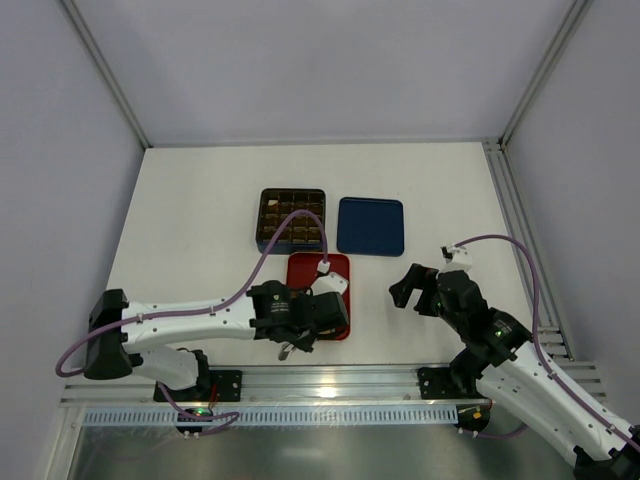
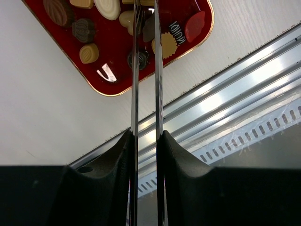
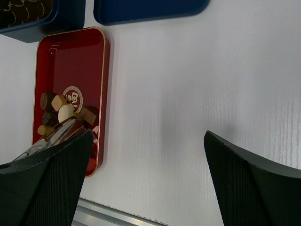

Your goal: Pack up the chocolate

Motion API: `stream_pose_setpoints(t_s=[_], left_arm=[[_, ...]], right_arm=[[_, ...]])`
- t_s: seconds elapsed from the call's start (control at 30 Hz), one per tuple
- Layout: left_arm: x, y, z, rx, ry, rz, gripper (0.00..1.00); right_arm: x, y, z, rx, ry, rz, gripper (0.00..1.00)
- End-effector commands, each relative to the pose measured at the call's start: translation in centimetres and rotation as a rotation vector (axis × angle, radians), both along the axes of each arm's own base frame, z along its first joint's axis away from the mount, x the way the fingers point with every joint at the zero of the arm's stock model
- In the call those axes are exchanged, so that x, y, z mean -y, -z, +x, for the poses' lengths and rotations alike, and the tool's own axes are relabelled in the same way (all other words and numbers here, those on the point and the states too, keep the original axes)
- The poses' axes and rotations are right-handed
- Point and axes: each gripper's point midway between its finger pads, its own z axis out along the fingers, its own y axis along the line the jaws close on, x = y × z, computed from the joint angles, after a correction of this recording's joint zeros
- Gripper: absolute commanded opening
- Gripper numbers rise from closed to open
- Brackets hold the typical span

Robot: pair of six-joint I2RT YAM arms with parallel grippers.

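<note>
Several chocolate pieces (image 2: 85,29), dark brown, tan and cream, lie at the near end of the flat red tray (image 2: 115,70). They also show in the right wrist view (image 3: 61,110). My left gripper (image 2: 146,136) is shut on a pair of long metal tweezers (image 2: 135,84), whose blades reach over the tray. A dark piece (image 2: 148,29) sits between the blades; I cannot tell whether it is gripped. In the top view the left gripper (image 1: 300,325) covers the tray's (image 1: 305,268) near end. My right gripper (image 3: 148,141) is open and empty over bare table, right of the tray.
The dark brown gridded box (image 1: 291,220) stands behind the red tray, with some pieces in its cells. A flat blue lid (image 1: 370,225) lies to its right. An aluminium rail (image 2: 225,94) runs along the table's near edge.
</note>
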Motion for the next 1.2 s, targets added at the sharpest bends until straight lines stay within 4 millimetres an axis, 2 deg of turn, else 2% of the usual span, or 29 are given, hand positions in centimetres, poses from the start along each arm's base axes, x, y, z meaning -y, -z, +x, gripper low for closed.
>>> stream_pose_setpoints(t_s=[0.0,0.33,0.43,0.53,0.57,0.6,0.63,0.67,0.7,0.8,0.83,1.03,1.17], left_arm=[[1.3,-2.6,0.8,0.054,-0.012,-0.097,0.26],[1.1,-4.1,1.0,0.06,-0.016,-0.145,0.25],[0.6,-5.3,2.0,0.076,-0.039,-0.179,0.25],[-0.4,-6.7,4.3,0.102,-0.084,-0.203,0.24],[-0.6,-7.9,5.1,0.117,-0.098,-0.233,0.24],[-1.4,-8.5,6.9,0.14,-0.131,-0.229,0.24],[-1.6,-9.0,7.6,0.146,-0.142,-0.239,0.24],[-1.6,-10.3,8.9,0.168,-0.165,-0.265,0.24],[-2.4,-10.8,10.6,0.193,-0.19,-0.255,0.24],[-2.3,-12.6,14.2,0.239,-0.234,-0.271,0.25],[-3.1,-13.0,16.0,0.262,-0.261,-0.263,0.25],[-2.6,-13.0,23.8,0.268,-0.323,-0.238,0.25],[-1.8,-11.9,26.9,0.257,-0.323,-0.208,0.24]], right_arm=[[0.0,-0.4,0.3,0.018,0.014,0.011,1.0],[-0.1,-0.2,0.3,0.016,0.014,0.012,1.0],[0.0,-0.2,0.4,0.017,0.016,0.007,1.0],[-0.1,-0.3,0.4,0.018,0.012,0.006,1.0],[-0.1,-0.3,0.4,0.018,0.01,0.007,1.0],[-0.1,-0.3,0.5,0.017,0.01,0.005,1.0],[-0.1,-0.3,0.5,0.015,0.01,0.003,1.0],[-0.1,-0.4,0.5,0.017,0.011,0.005,1.0],[-0.3,-0.3,0.5,0.012,0.005,0.003,1.0],[-0.4,-0.6,0.6,0.011,0.001,0.001,1.0],[-0.4,-0.8,0.6,0.01,0.0,0.003,1.0],[-0.4,-1.7,0.5,0.013,-0.006,0.004,1.0],[-0.2,-2.0,0.2,0.016,-0.006,0.006,1.0]])
